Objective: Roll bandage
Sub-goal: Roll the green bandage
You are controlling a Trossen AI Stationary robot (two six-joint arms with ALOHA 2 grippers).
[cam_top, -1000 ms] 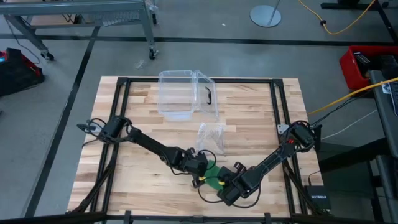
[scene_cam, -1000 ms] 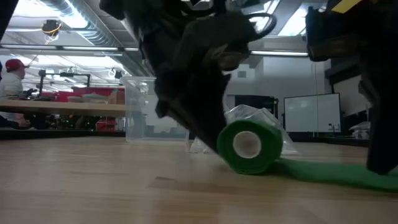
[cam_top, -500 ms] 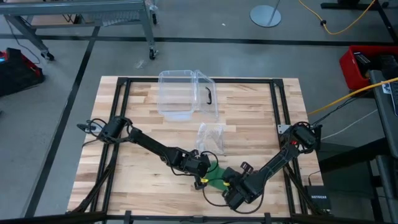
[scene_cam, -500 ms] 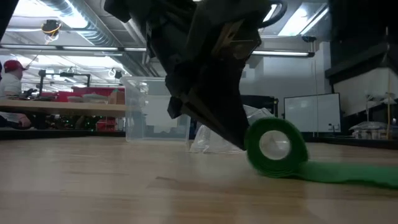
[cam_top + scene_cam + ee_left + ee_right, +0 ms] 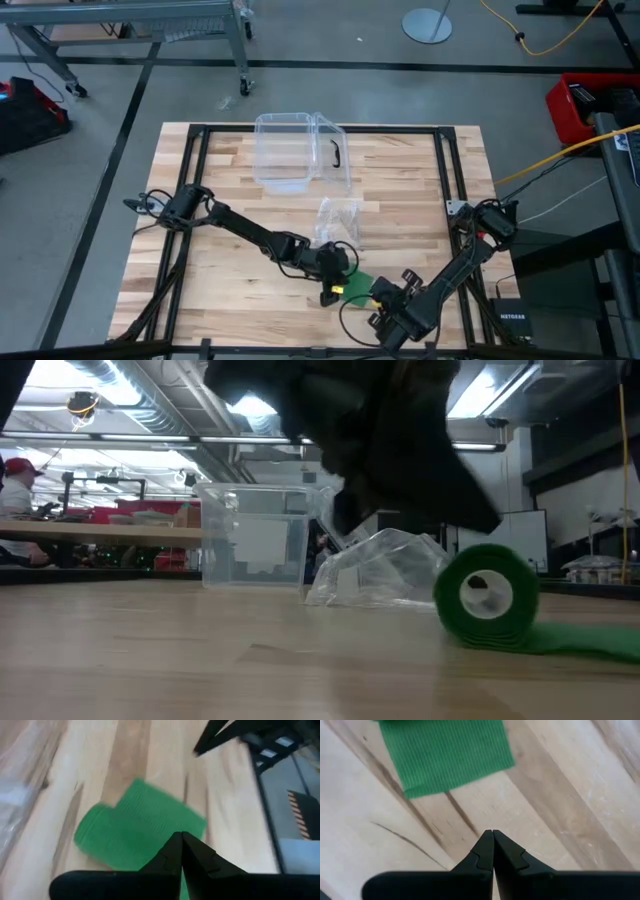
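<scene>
Left claw [image 5: 331, 290], fingers together, hovers over the bandage [image 5: 487, 597] roll and its flat tail on the table [image 5: 420, 200]. Rolling looks nearly finished; next, push the roll over the short tail. Right claw [image 5: 493, 849], fingers together, hovers just past the tail's end.
</scene>
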